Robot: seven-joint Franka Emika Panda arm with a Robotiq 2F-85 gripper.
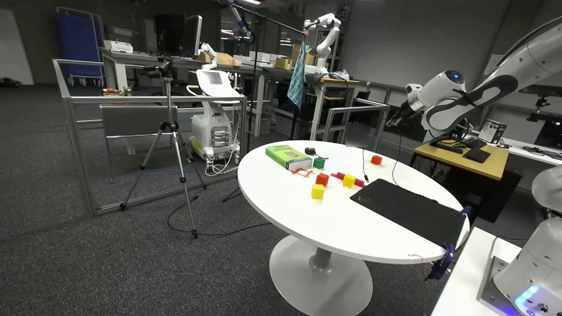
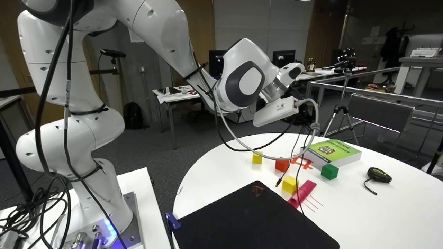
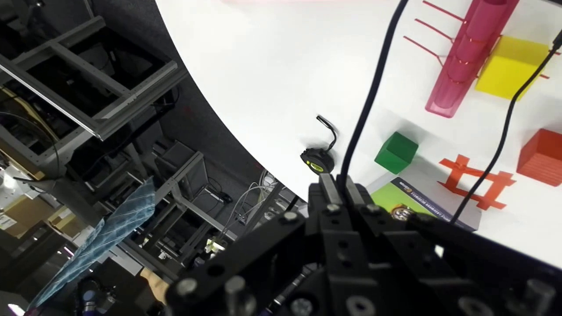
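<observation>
1. Wrist view: the hand point(image 3: 341, 186) pinches a black cable point(image 3: 376, 77) between its fingertips point(image 3: 330, 188); the stretch inside the grip is covered.
2. A second strand point(image 3: 500, 142) emerges beside the hand; whether it belongs to the same cable cannot be told. Its plug point(image 2: 279, 182) dangles below the hand in an exterior view, contact with the counter point(image 1: 285, 210) unclear.
3. In an exterior view the hand hangs well above the counter, the cable dropping beneath it towards the mat point(image 1: 412, 210); the fingertips are tiny there.
4. In an exterior view the fingers are lost among dark parts behind a white box point(image 2: 277, 111).
5. Nearest past the fingertips in the wrist view: tape measure point(image 3: 317, 161), green cube point(image 3: 396, 152) and book point(image 3: 417, 199), the last partly covered by the hand.
6. Farther from it: yellow cube point(image 3: 511, 68); pink piece point(image 3: 472, 57), cut off at the top; red cube point(image 3: 542, 157), cut off at the side.
</observation>
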